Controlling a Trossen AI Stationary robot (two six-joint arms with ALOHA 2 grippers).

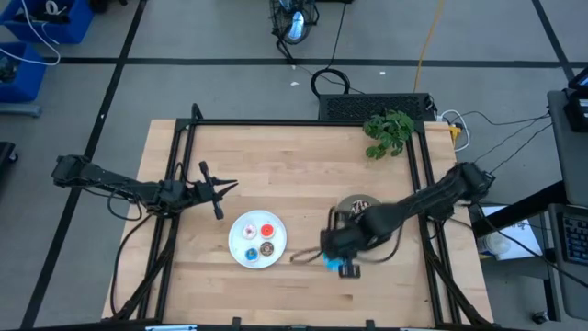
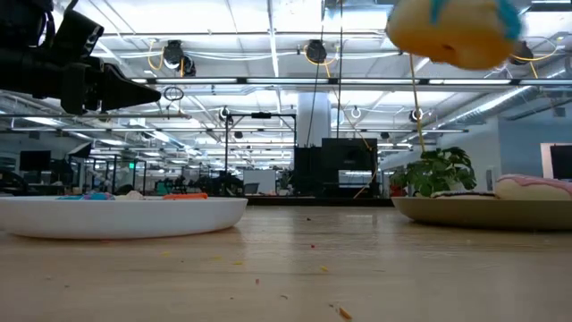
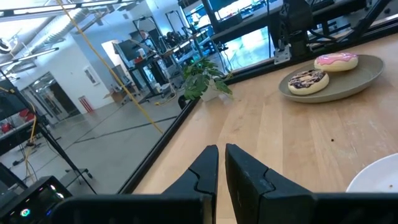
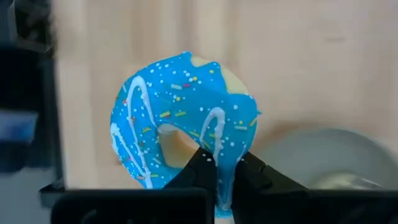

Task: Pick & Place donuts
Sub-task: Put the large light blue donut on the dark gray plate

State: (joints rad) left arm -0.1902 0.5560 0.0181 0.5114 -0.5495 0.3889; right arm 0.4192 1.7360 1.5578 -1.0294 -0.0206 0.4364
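My right gripper (image 1: 338,265) hangs over the table's near right part, shut on the blue sprinkled donut (image 4: 183,118), which shows high above the tabletop in the low view (image 2: 456,31). The grey plate (image 3: 367,78) carries the dark drizzled donut (image 3: 308,81) and the pink donut (image 3: 336,61). The white plate (image 1: 237,246) holds small donuts: red-orange (image 1: 267,230), brown (image 1: 267,248), blue (image 1: 251,254) and a pale one (image 1: 249,231). My left gripper (image 1: 220,188) waits shut above the table's left part, left of the white plate. My right gripper pinches the blue sprinkled donut between its two fingers at one stretch of the ring (image 4: 219,155), on the side nearest the wrist. The fingers (image 4: 199,167) come from above, pointing down. The donut hangs below them, lifted clear of the table.
A potted green plant (image 1: 388,131) stands at the far right corner. The grey plate (image 1: 354,204) lies partly under my right arm. Bare wood stretches between the two plates and across the far half. A black frame (image 1: 276,122) rims the table.
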